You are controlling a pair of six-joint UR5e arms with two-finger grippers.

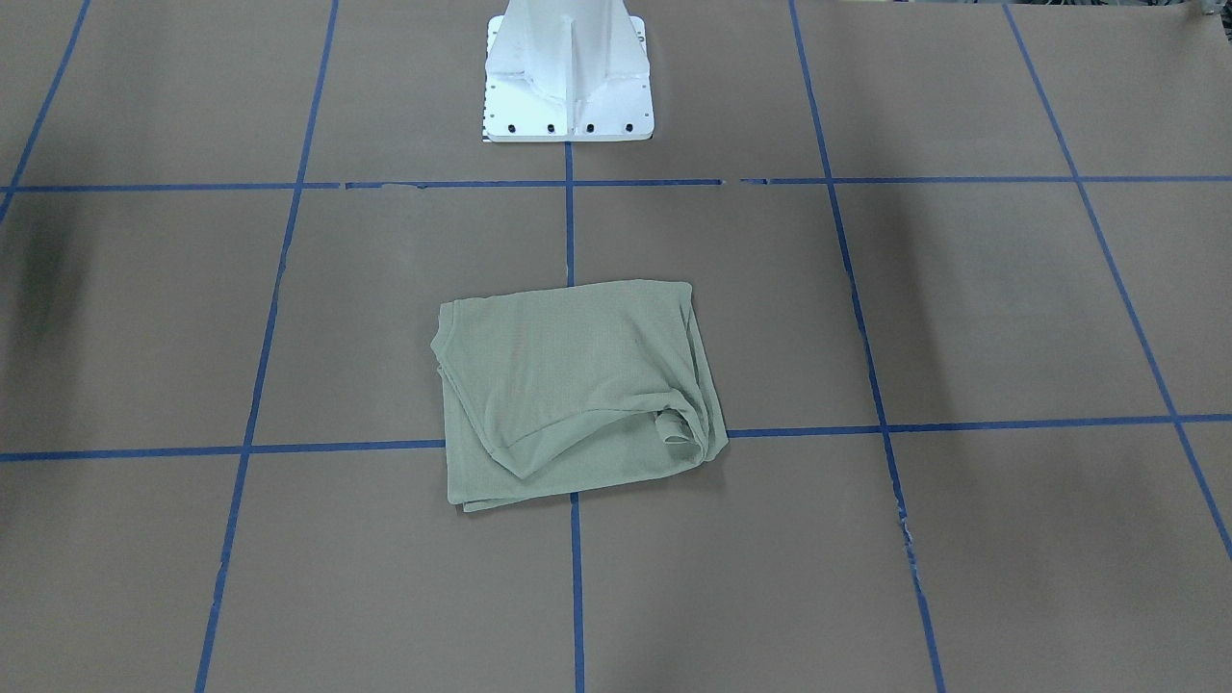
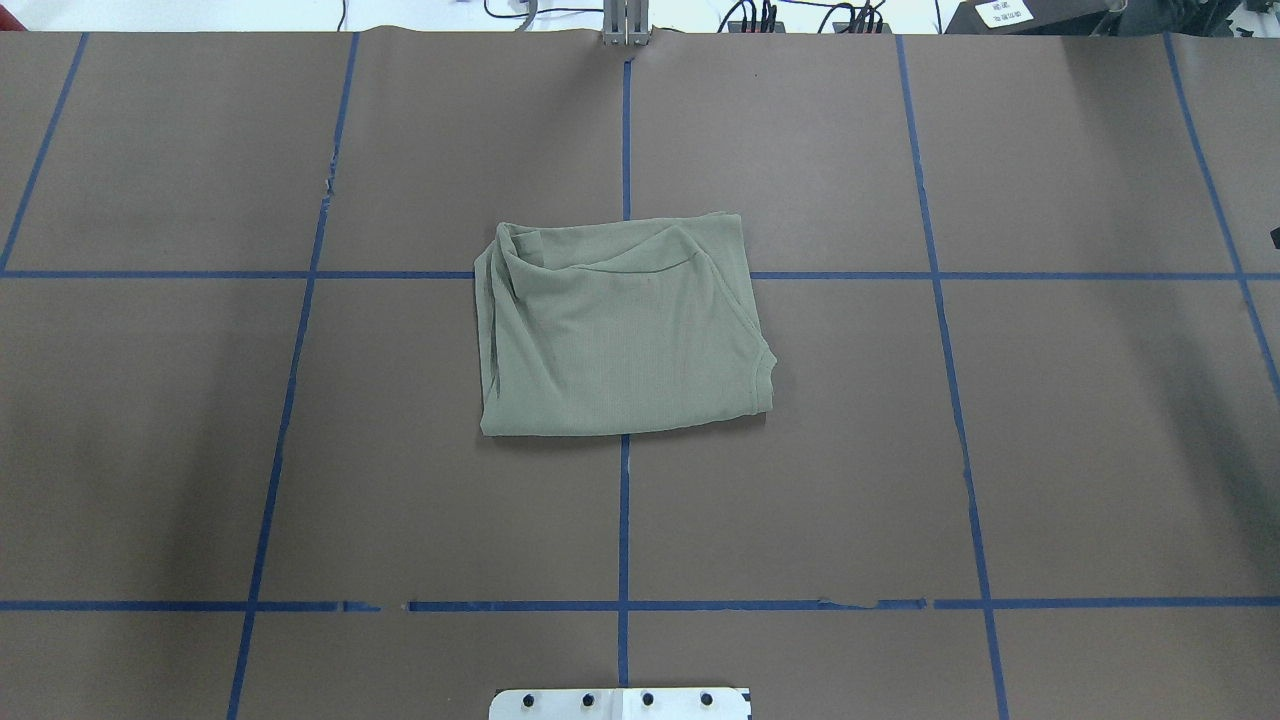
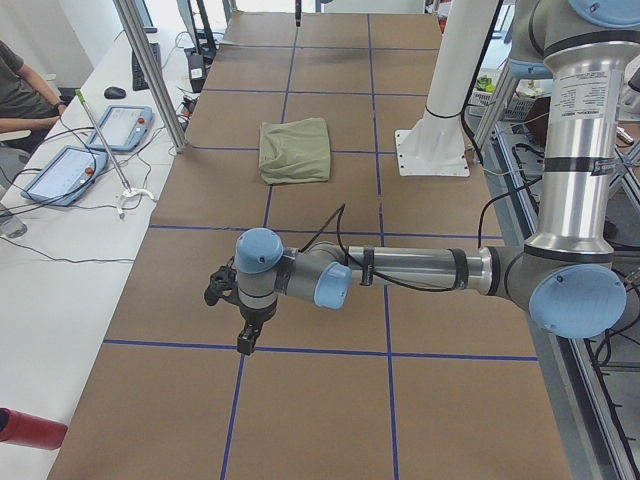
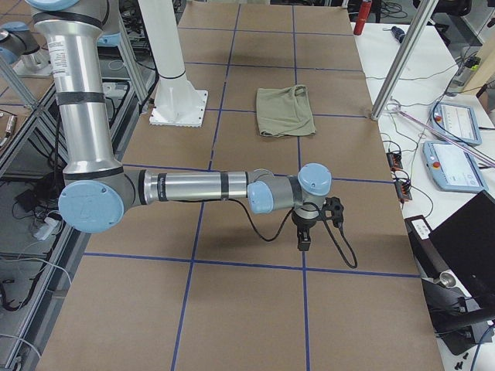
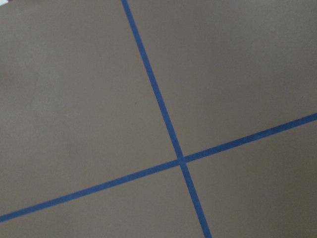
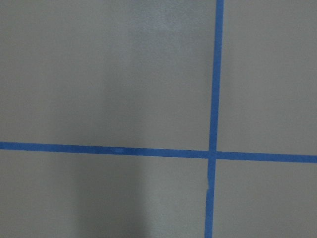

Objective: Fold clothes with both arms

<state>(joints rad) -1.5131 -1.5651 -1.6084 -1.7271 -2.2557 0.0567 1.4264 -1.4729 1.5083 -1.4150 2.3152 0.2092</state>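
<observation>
One folded shirt (image 2: 620,330) lies on the tabletop (image 2: 1000,450). Opening of left gripper (image 3: 246,338) and right gripper (image 4: 304,239): cannot tell.

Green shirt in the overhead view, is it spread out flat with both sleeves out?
No, the green shirt lies folded into a compact rectangle on the table, with no sleeve sticking out.

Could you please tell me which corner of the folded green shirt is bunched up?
The far corner of the shirt on the robot's left: fabric rolls into a lump there, while the other three lie flatter.
</observation>
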